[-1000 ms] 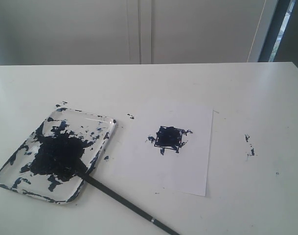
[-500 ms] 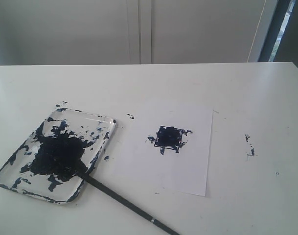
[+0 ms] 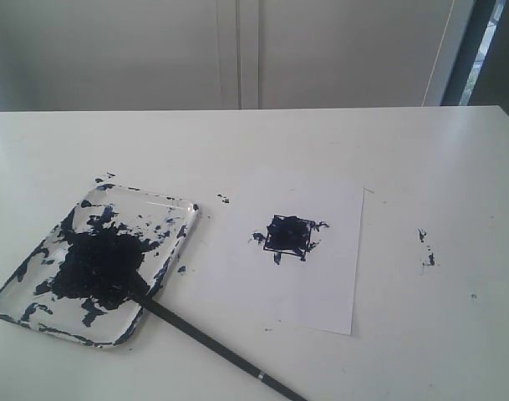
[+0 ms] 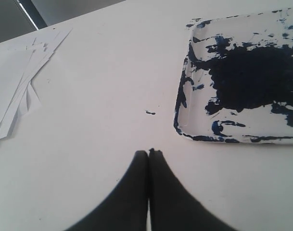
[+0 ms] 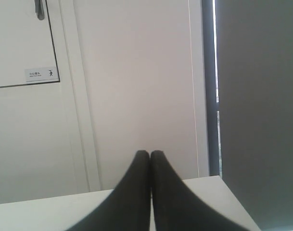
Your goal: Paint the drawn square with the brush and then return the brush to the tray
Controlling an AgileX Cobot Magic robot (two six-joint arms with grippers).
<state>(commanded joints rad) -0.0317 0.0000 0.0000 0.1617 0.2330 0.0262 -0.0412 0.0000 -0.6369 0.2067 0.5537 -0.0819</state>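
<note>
brush [image 3: 206, 341]: tip rests inside the tray [image 3: 180, 219], long handle overhanging the rim; you can count it returned | drawn square [image 3: 289, 234]: daubed dark | left gripper [image 4: 148, 153], right gripper [image 5: 150, 153]: both clenched, empty

We note white flat bench [image 3: 363, 142] carrying everything. Shallow clear rectangular plastic tray [image 3: 185, 230] sits front left. White paper sheet [image 3: 321, 284] lies right of tray, apart from it. Small black hand-drawn square [image 3: 289, 234] is on sheet, near its middle. Long thin black brush [image 3: 206, 340] has tip in tray's front right corner, handle over rim, running onto bench toward front right. Small dark paint specks [image 3: 427, 251] lie on bench right of sheet.
</note>
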